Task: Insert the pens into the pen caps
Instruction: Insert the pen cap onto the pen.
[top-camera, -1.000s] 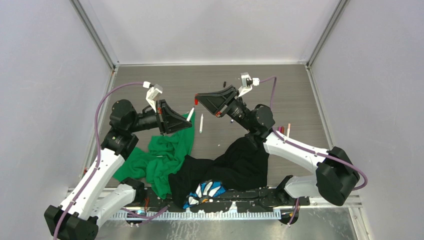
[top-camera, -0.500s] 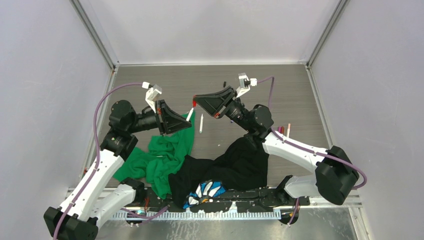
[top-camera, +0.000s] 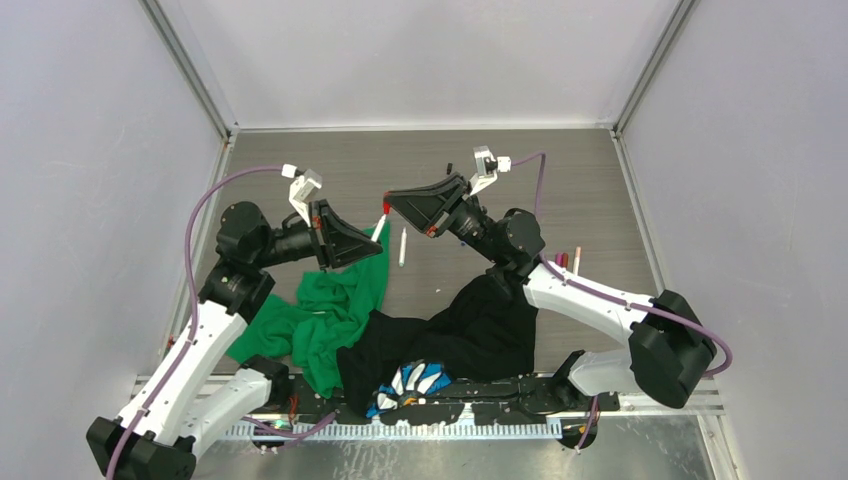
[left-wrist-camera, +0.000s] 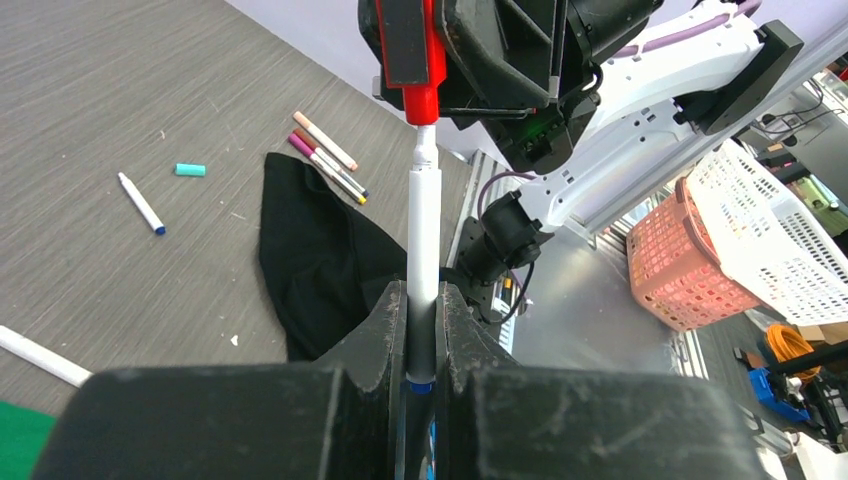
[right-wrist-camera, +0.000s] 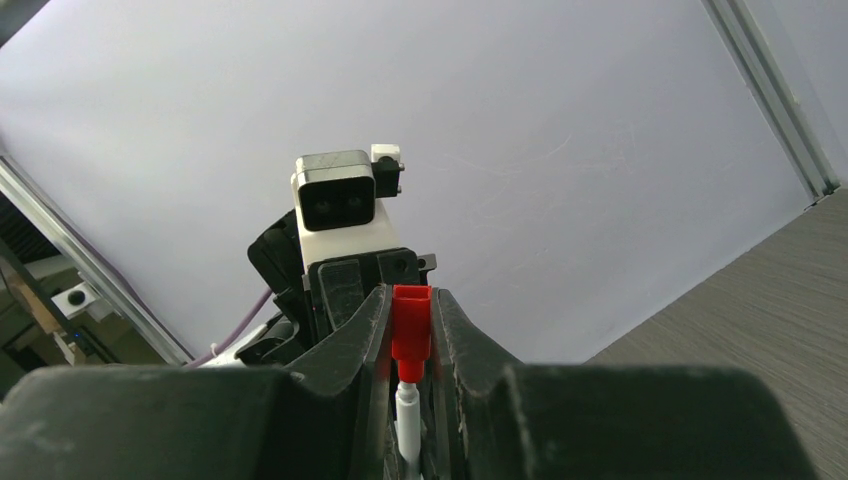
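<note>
My left gripper (top-camera: 373, 240) is shut on a white pen (top-camera: 381, 224) with a blue rear end. In the left wrist view the pen (left-wrist-camera: 423, 230) rises from between the jaws (left-wrist-camera: 423, 292). My right gripper (top-camera: 392, 203) is shut on a red cap (top-camera: 387, 207). The pen's tip meets the open end of the red cap (left-wrist-camera: 421, 100). In the right wrist view the cap (right-wrist-camera: 411, 325) sits between the jaws (right-wrist-camera: 411, 300) with the pen (right-wrist-camera: 407, 415) below it. Both grippers are above the table's middle.
A loose pen (top-camera: 402, 246) lies under the grippers. Several pens (top-camera: 570, 260) lie at the right, and a teal cap (left-wrist-camera: 189, 170) and a blue-tipped pen (left-wrist-camera: 141, 203) lie nearby. A green cloth (top-camera: 330, 310) and a black cloth (top-camera: 470, 325) lie at the front.
My right gripper has moved a little left with the red cap, closing the gap to the pen tip. The left gripper has barely moved.
</note>
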